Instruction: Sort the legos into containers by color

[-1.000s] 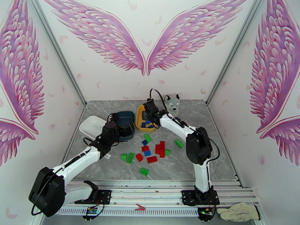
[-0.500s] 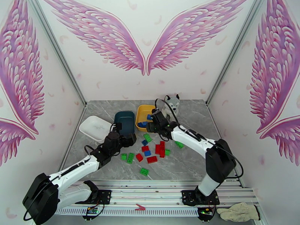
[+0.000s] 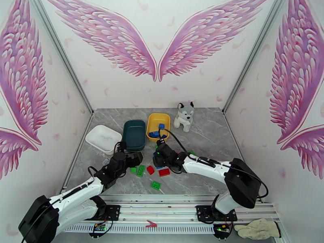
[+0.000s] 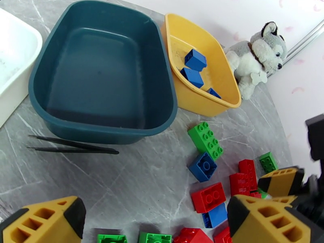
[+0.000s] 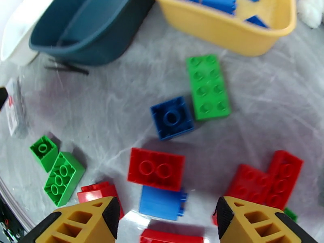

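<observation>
Grey marbled table (image 3: 227, 142) lies bare toward its right edge. Left gripper (image 4: 156, 209) and right gripper (image 5: 165, 211) both gape empty over loose bricks (image 5: 156, 169) mid-table, near the teal tray (image 3: 126, 136).

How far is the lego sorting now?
Done: a few blue legos lie in the yellow tray. In hand: nothing; left gripper and right gripper are open. Left: red, green and some blue bricks on the table; the teal tray is empty.

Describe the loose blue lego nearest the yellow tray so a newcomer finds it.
Find the yellow tray holding blue bricks. Before it lies a long green brick; the blue lego sits beside it, square, with one round ring on top where the green shows eight studs.
</observation>
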Controlling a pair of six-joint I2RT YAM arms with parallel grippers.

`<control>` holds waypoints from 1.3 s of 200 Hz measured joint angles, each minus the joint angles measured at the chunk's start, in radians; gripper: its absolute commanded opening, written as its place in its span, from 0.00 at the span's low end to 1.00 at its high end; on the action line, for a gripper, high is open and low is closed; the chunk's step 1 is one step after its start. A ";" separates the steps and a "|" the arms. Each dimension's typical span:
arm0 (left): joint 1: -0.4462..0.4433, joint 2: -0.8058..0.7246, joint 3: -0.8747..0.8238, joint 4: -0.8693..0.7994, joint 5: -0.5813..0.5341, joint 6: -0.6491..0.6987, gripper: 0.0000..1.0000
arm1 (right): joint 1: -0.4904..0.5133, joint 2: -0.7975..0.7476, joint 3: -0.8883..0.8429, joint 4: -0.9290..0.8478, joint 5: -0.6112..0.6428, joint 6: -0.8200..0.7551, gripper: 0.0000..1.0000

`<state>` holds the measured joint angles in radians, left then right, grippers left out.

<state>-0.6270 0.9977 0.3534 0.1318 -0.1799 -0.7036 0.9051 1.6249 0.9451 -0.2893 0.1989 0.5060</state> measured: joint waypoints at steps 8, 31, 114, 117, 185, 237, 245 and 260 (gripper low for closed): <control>-0.002 -0.008 -0.007 0.001 0.000 -0.004 0.99 | 0.008 0.027 0.001 0.006 0.003 0.007 0.68; -0.002 -0.024 -0.020 0.001 -0.001 -0.008 0.99 | 0.020 0.101 0.005 0.015 0.023 0.026 0.66; -0.005 0.004 -0.022 0.024 -0.001 -0.012 0.99 | 0.032 0.160 0.038 0.026 0.099 0.068 0.65; -0.005 0.006 -0.022 0.025 -0.001 -0.012 0.99 | 0.032 0.162 0.038 0.026 0.101 0.069 0.65; -0.034 0.053 -0.022 0.053 -0.001 -0.013 0.99 | 0.031 0.181 0.038 0.041 0.112 0.071 0.59; -0.053 0.072 -0.022 0.062 -0.001 -0.014 0.99 | 0.031 0.197 0.037 0.051 0.109 0.074 0.51; -0.055 0.074 -0.022 0.063 -0.001 -0.015 0.99 | 0.030 0.197 0.036 0.051 0.109 0.074 0.50; -0.060 0.078 -0.021 0.064 -0.001 -0.015 0.99 | 0.029 0.192 0.030 0.056 0.109 0.074 0.47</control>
<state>-0.6868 1.0756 0.3328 0.1963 -0.1810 -0.7185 0.9340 1.8172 0.9749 -0.2333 0.3077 0.5804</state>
